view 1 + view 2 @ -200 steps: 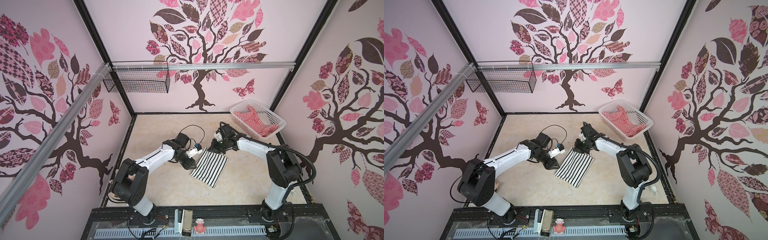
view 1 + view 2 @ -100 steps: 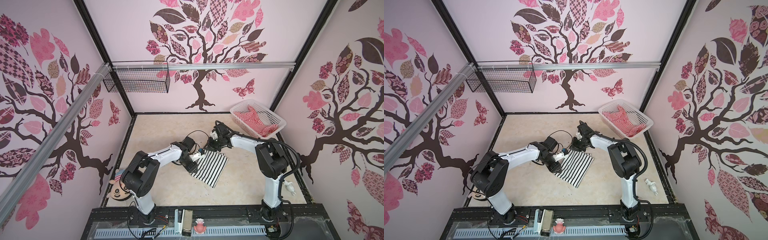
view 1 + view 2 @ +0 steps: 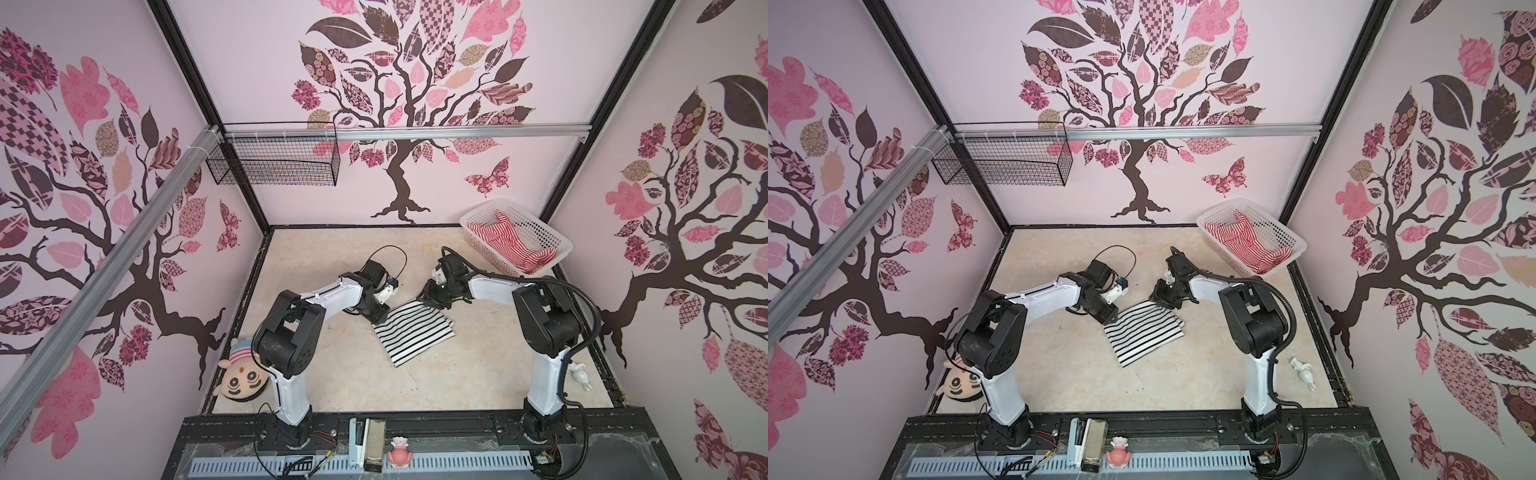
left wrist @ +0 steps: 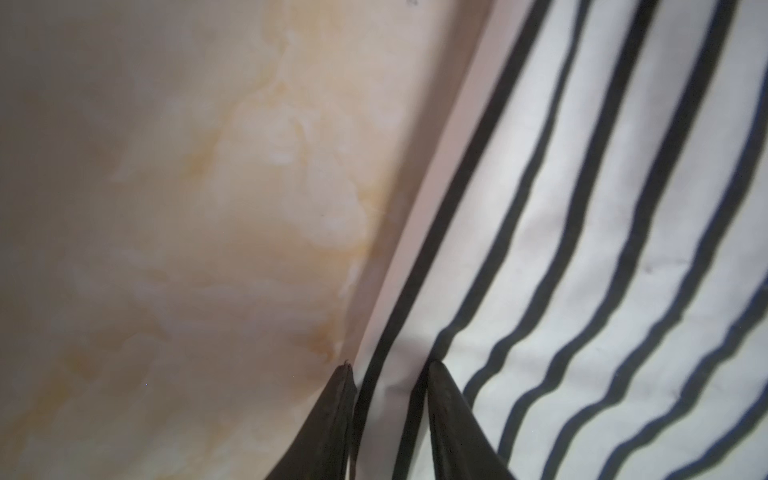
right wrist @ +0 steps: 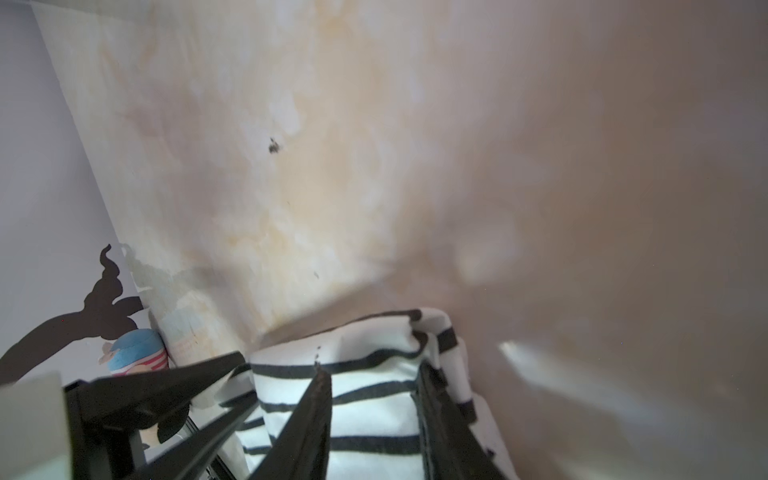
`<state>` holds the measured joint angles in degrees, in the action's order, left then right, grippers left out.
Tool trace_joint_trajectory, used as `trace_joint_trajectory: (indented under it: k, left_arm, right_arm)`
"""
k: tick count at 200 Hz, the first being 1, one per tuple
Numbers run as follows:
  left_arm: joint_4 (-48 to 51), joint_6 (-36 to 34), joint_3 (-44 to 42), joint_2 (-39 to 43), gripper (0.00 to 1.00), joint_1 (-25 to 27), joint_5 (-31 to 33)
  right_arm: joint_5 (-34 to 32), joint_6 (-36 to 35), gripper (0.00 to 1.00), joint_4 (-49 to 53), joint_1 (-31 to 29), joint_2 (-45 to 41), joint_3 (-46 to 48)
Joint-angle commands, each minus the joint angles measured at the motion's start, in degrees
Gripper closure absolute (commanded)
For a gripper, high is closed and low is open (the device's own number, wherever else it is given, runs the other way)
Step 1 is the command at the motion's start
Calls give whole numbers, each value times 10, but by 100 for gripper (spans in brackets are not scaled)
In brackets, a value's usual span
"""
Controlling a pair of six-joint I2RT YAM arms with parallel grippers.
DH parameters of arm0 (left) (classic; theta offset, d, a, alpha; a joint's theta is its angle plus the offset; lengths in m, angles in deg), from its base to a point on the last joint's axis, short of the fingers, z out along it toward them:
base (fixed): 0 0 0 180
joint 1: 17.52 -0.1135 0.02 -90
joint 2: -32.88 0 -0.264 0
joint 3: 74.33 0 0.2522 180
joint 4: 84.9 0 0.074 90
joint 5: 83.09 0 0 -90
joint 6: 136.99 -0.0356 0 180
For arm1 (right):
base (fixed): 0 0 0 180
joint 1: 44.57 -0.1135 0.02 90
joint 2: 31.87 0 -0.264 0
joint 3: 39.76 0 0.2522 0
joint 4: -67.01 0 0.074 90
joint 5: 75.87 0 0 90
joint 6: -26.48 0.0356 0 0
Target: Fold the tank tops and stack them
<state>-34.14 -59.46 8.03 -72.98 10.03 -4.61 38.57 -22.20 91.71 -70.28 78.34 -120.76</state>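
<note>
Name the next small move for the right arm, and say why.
Probably lift the right gripper straight up off the black-and-white top. Its jaws stand open over the top's far corner, the top lies folded flat on the table, and the red-and-white top lies crumpled in the basket.

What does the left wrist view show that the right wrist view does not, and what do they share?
Only the left wrist view: how the left gripper, fingertips apart, straddles the flat edge of the black-and-white striped tank top. Only the right wrist view: the right gripper, fingertips apart over a folded corner of that top, a plush toy with a blue-and-pink striped cap, and the pale wall with a dark tree decal. Both: the striped top and the beige marbled tabletop.
</note>
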Motion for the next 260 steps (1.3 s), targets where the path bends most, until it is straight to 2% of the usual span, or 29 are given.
trace_joint_trajectory:
  k: [1,14,36,61,92,116,147,193,229,260]
  left_arm:
    - [3,-7,14,46,66,2,-33]
    - [7,-11,13,65,65,11,-60]
    - [27,-35,14,77,65,48,-88]
    - [55,-58,15,55,66,97,-100]
    - [80,-70,17,21,66,113,-125]
    - [80,-73,16,2,66,113,-99]
    - [72,-62,17,-25,67,111,-6]
    - [74,-62,18,-22,67,61,41]
    - [74,-97,21,-29,67,-4,117]
    - [85,-157,31,-27,67,-92,134]
  right_arm:
    - [-58,-8,55,33,-16,-90,27]
    - [-67,-8,54,35,-28,-121,46]
    - [-51,2,60,28,-39,-150,82]
    - [-41,15,68,6,-43,-176,132]
    - [-38,24,71,-14,-43,-200,191]
    - [-67,16,71,4,-42,-186,213]
    - [-50,17,70,-13,-43,-164,233]
    - [-68,10,55,14,-43,-239,208]
    - [-80,13,53,31,-43,-249,170]
    - [-74,17,53,23,-42,-228,153]
